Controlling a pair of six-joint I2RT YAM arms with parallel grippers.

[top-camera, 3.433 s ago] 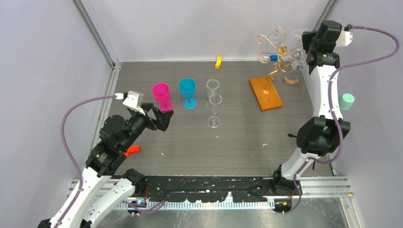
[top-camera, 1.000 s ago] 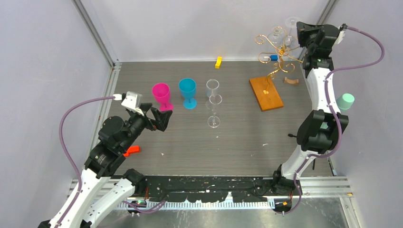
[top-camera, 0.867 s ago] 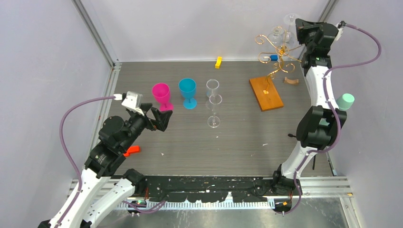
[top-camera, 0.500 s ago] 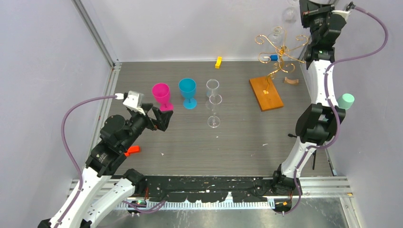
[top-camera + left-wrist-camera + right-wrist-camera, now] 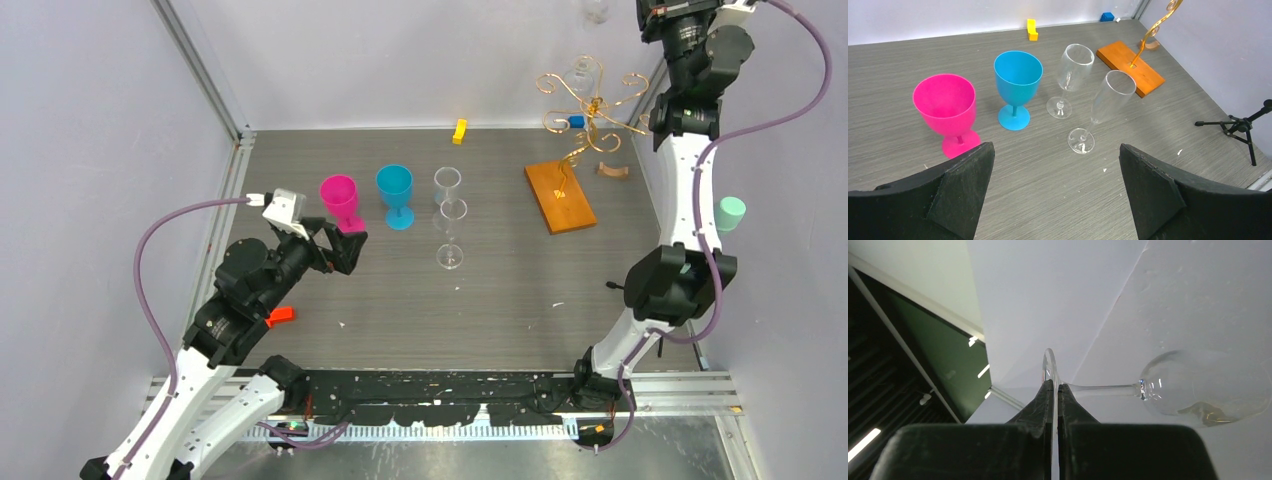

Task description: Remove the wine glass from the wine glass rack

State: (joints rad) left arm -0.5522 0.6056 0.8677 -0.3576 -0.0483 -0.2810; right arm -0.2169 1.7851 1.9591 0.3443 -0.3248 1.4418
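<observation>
The wine glass rack (image 5: 590, 105) is a gold wire stand with curled arms on an orange-brown wooden base (image 5: 560, 197); its base also shows in the left wrist view (image 5: 1130, 67). My right gripper (image 5: 1054, 387) is shut on the foot of a clear wine glass (image 5: 1208, 390), which is held sideways in the air. In the top view this glass (image 5: 596, 10) is high above the rack at the frame's top edge, beside my right gripper (image 5: 650, 12). Another clear glass (image 5: 580, 75) hangs on the rack. My left gripper (image 5: 340, 245) is open and empty, well above the table.
A pink goblet (image 5: 945, 107), a blue goblet (image 5: 1017, 82), a clear wine glass (image 5: 1073, 70) and a flute (image 5: 1108, 100) stand mid-table. A yellow block (image 5: 459, 131), a blue block (image 5: 576, 121), a brown curved piece (image 5: 612, 171) and a small black tripod (image 5: 1243, 125) are around.
My right arm has risen with the clear wine glass, from among the rack's arms to well above it at the top of the view. The left arm has barely shifted.
</observation>
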